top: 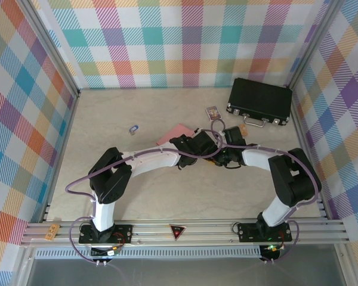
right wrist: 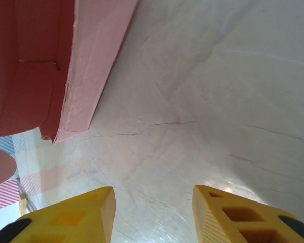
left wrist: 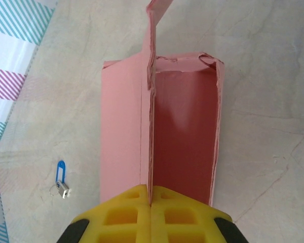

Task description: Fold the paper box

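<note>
Beige marbled table [top: 137, 119], plaid walls [top: 179, 42]. A closed black case [top: 260, 101] lies at 1 o'clock. The left gripper [left wrist: 150, 202] is clamped on a wall of the paper box [left wrist: 182, 131]. The right gripper [right wrist: 152, 212] gapes, holding nothing.

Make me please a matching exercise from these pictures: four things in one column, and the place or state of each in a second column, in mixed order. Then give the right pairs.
Things
1. paper box
2. black case
3. small padlock with blue tag
4. right gripper

Place or state
A. open, holding nothing
B. closed, at the far right of the table
C. one wall pinched in the shut left gripper
D. lying flat, left of the paper box

Pairs: 1-C, 2-B, 3-D, 4-A
</note>
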Controlling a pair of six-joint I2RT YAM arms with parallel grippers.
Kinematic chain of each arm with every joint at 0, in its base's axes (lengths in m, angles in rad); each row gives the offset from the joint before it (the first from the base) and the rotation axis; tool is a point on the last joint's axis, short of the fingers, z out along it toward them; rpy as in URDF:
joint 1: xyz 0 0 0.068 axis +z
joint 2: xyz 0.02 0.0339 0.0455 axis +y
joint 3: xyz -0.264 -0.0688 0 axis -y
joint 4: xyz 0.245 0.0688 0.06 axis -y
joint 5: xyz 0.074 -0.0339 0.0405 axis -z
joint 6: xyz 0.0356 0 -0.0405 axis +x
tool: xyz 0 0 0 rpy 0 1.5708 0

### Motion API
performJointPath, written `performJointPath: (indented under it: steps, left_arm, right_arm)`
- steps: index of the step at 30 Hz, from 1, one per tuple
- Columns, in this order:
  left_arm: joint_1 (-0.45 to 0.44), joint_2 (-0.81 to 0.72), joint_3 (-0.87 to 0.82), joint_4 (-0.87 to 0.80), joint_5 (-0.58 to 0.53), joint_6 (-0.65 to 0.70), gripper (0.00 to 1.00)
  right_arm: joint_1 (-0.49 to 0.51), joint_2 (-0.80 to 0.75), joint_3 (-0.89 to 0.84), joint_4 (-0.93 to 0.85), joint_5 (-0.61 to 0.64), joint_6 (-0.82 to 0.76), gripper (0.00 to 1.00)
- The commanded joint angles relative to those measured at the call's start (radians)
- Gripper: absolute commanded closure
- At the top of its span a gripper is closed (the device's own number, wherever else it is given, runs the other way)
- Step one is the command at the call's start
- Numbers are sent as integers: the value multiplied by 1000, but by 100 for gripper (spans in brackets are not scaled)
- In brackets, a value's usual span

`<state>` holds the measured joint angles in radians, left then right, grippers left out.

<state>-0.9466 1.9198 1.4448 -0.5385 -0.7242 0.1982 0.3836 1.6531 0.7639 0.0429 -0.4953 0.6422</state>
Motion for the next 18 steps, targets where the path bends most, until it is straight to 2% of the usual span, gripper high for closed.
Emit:
performJointPath:
  steps: [1,11,18]
  left_arm:
    - [11,-29,39,-62,35,-16,100]
    - [23,-19,53,-81,76,-17,100]
    - [26,-21,61,-89,95,-15,100]
  right_arm:
    - [21,46,22,128,-59,60,55]
    - [27,106,20,348,-88,176,54]
    - [28,168,92,319,-61,209,52]
